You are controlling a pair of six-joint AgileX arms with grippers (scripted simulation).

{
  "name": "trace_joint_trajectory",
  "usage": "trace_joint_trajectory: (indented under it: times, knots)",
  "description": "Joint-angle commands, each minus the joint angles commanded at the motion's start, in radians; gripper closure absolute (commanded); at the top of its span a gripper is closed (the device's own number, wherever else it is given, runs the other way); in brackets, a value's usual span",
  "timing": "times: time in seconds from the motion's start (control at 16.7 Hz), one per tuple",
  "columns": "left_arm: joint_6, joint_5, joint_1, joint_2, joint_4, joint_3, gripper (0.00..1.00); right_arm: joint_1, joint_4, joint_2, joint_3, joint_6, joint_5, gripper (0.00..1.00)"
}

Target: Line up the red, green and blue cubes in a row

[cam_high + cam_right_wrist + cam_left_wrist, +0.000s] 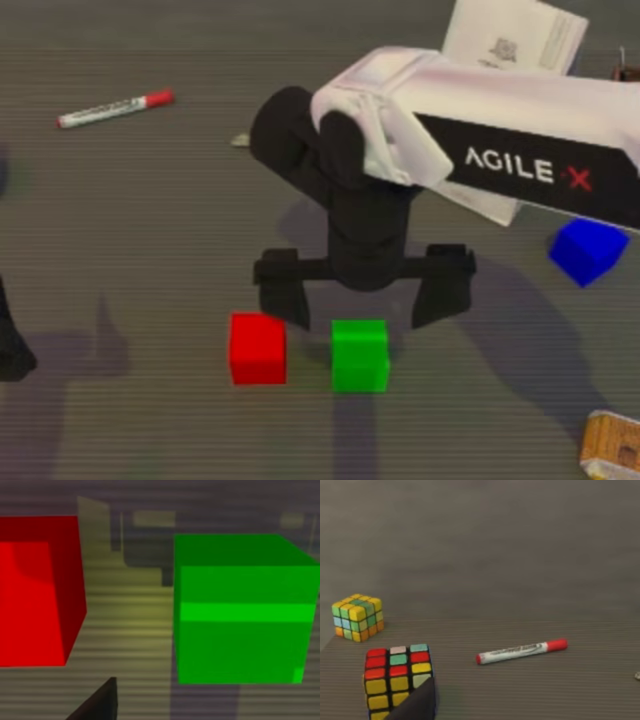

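The red cube [257, 348] and the green cube [360, 355] stand side by side near the table's front, a small gap between them. The blue cube [588, 250] lies apart at the right, beside my right arm. My right gripper [360, 312] hovers open just behind the green cube, its fingers spread wider than the cube and holding nothing. In the right wrist view the red cube [35, 590] and green cube [240, 615] fill the picture, and one fingertip [100, 702] shows at the edge. My left arm [10, 345] is parked at the table's left edge.
A red-capped marker [115, 108] lies at the back left. A white bag [515, 40] sits at the back right under my right arm. A yellow-brown box [612, 450] is at the front right corner. Two puzzle cubes [397, 680] [357, 617] appear in the left wrist view.
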Motion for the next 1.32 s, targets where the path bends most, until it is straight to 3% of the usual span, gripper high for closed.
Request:
trace_joint_trajectory:
  times: [0.36,0.54,0.78,1.32]
  knots:
    - [0.000,0.000,0.000,0.000,0.000,0.000,0.00,-0.012,-0.005,0.000,0.005,-0.013,0.000,0.00]
    - [0.000,0.000,0.000,0.000,0.000,0.000,0.00,-0.064,-0.004,0.005,0.009,-0.110,0.001,0.00]
    - [0.000,0.000,0.000,0.000,0.000,0.000,0.00,-0.195,0.000,0.014,0.010,-0.355,0.000,0.00]
    - [0.000,0.000,0.000,0.000,0.000,0.000,0.00,-0.564,0.015,0.021,-0.017,-1.096,-0.003,0.00]
